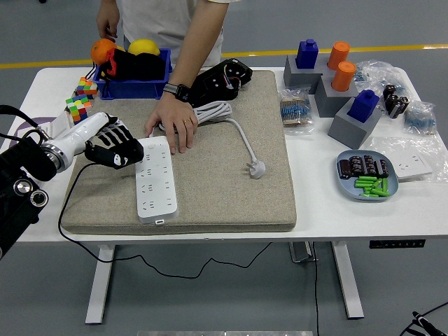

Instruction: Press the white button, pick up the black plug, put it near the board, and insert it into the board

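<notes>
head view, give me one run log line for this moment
left hand: shut on black plug, beside power strip | person's hand: on strip's far end | right hand: not in view
</notes>
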